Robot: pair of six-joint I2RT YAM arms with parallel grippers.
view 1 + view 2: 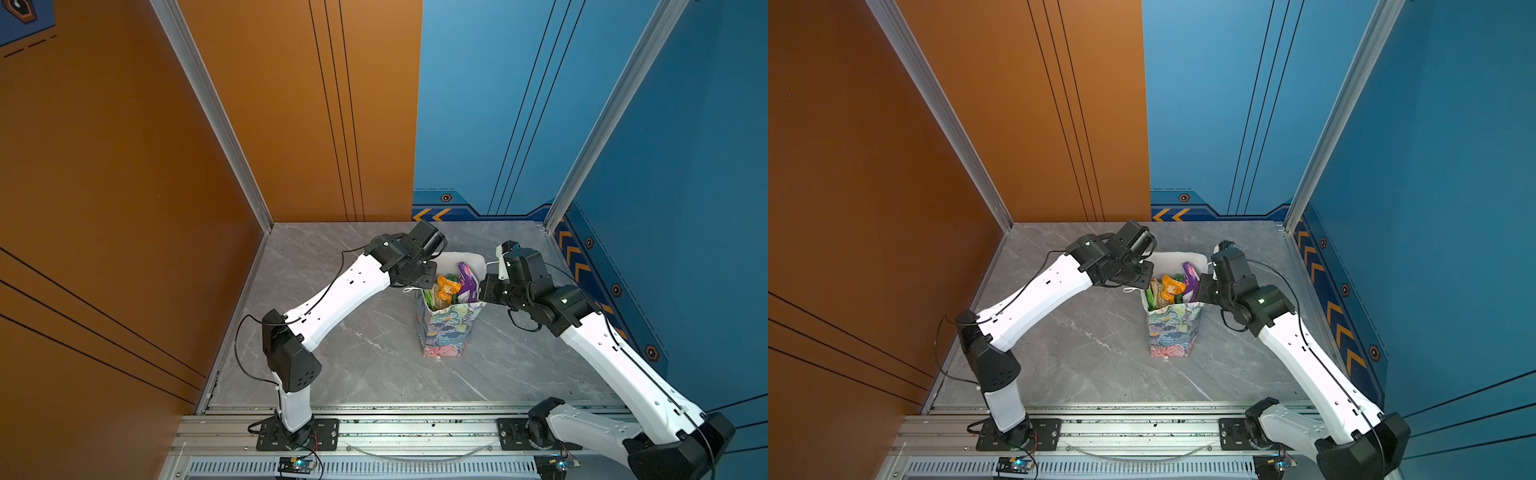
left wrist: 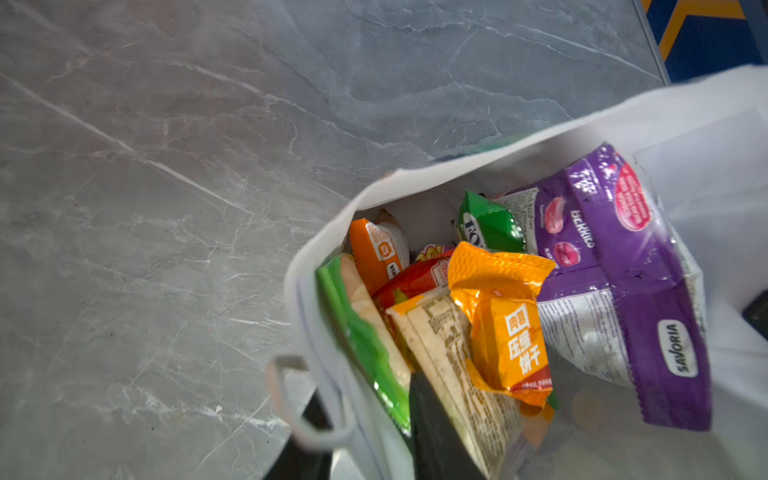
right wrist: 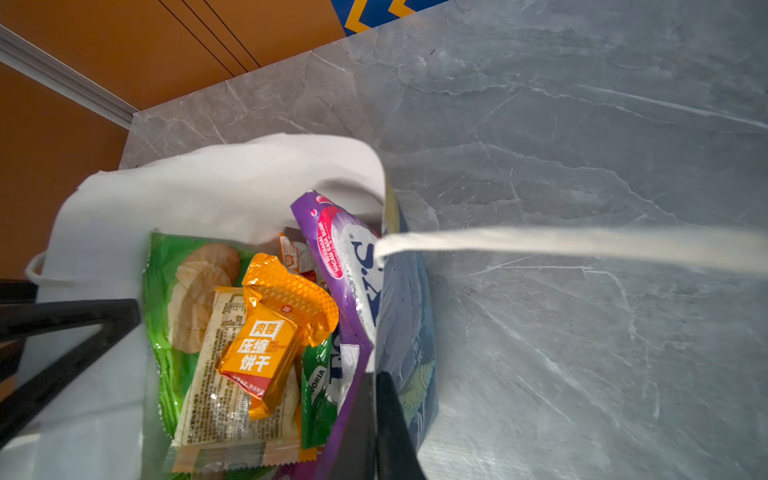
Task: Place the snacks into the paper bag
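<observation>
The paper bag (image 1: 446,328) stands upright on the grey marble table (image 1: 353,365), directly between the two grippers, with its white mouth open upward. The snacks sit inside it, bunched on end.

Both top views show only their tops: an orange packet (image 1: 448,286) and a purple packet (image 1: 467,280) that stays below the rim. The wrist views show more. The left wrist view shows a large green chip bag (image 2: 361,340) against the wall nearest the left gripper and a tan bar (image 2: 449,357) beside it. Deeper down are a red packet (image 2: 411,280), a second orange packet (image 2: 376,249) and a small green packet (image 2: 486,224). The right wrist view shows the crisps printed on the chip bag's face, which the left wrist view meets edge-on.

The right gripper (image 3: 374,415) is clamped on the bag's wall. One dark finger is inside against the purple packet and the other is outside on the flowered print, with only paper between them. In the top views these fingers cannot be made out. A white cord handle (image 3: 582,249) runs blurred past this gripper.

The left gripper (image 1: 428,277) is at the opposite rim. In the left wrist view one finger stands inside the bag next to the tan bar. A dark shape shows outside the wall, by the other cord handle (image 2: 291,399). Whether these jaws press the paper cannot be told.
</observation>
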